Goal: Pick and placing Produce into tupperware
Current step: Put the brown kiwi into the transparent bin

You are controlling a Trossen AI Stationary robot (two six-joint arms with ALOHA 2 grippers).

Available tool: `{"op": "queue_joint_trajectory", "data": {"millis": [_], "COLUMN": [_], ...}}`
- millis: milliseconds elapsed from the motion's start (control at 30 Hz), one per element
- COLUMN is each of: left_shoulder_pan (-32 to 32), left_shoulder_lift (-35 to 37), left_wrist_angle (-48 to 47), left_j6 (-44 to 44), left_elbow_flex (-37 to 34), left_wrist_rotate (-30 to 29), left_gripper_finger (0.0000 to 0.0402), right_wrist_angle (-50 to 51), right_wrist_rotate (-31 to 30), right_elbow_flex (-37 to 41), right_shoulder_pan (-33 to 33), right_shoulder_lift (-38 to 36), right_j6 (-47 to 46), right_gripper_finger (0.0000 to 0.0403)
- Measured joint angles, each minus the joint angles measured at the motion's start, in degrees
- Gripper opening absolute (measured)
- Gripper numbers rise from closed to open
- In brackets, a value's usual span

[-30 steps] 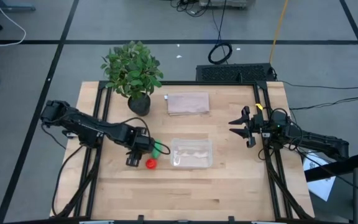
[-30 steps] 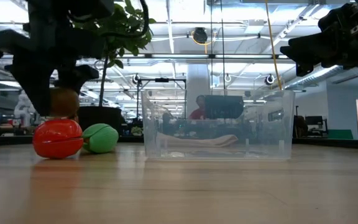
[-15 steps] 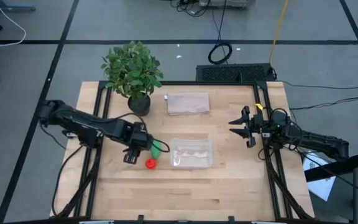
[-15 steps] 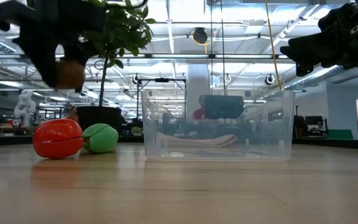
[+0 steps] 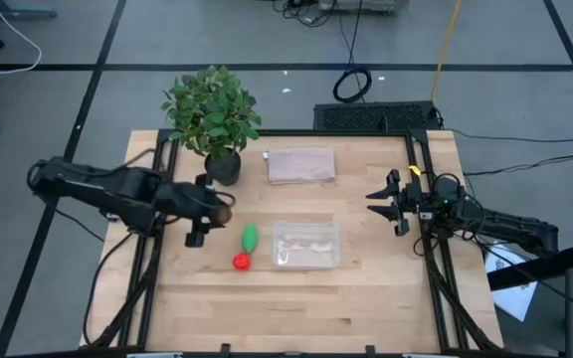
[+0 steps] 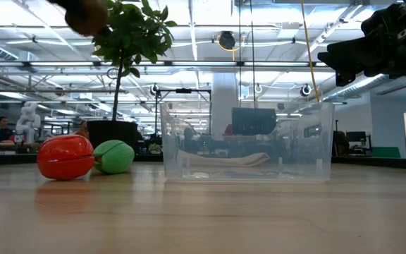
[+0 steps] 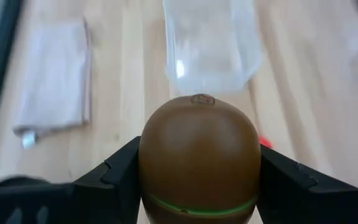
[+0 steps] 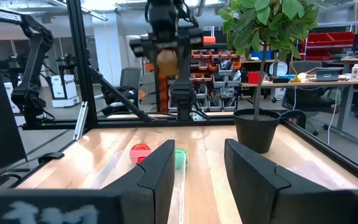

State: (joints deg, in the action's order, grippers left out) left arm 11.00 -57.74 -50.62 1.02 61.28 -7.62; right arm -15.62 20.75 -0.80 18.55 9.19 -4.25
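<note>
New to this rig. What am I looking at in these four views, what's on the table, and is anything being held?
Two robot arms work at a wooden table. One camera looks straight down, one sits at table height, one rides each wrist. The left gripper is raised, shut on the brown kiwi, seen close up from its wrist. The right gripper waits open at the table's right edge, empty. On the table: a red piece, a green piece, the clear tupperware with no produce inside, a pinkish folded cloth and a potted plant.
</note>
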Motion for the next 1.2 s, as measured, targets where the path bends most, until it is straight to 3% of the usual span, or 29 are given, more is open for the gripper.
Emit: {"op": "queue_joint_trajectory", "data": {"millis": [233, 733, 933, 1200], "left_shoulder_pan": [0.4, 0.4, 0.3, 0.3], "left_shoulder_lift": [7.8, 16.6, 18.1, 20.9], "left_wrist_angle": [15.5, 55.9, 66.6, 72.4], "left_j6": [-5.0, -10.0, -9.9, -10.3], "left_elbow_flex": [-6.9, -34.4, -43.2, -49.1], "left_wrist_rotate": [2.8, 4.6, 4.8, 6.0], "left_gripper_finger": [0.0223, 0.0223, 0.0223, 0.0223], "right_wrist_angle": [0.0, 0.0, 0.0, 0.0], "right_wrist_rotate": [0.0, 0.0, 0.0, 0.0], "right_elbow_flex": [0.0, 0.0, 0.0, 0.0], "right_shoulder_pan": [0.0, 0.0, 0.0, 0.0], "right_shoulder_lift": [0.0, 0.0, 0.0, 0.0], "right_j6": [0.0, 0.0, 0.0, 0.0], "right_gripper_finger": [0.0132, 0.0132, 0.0132, 0.0132]}}
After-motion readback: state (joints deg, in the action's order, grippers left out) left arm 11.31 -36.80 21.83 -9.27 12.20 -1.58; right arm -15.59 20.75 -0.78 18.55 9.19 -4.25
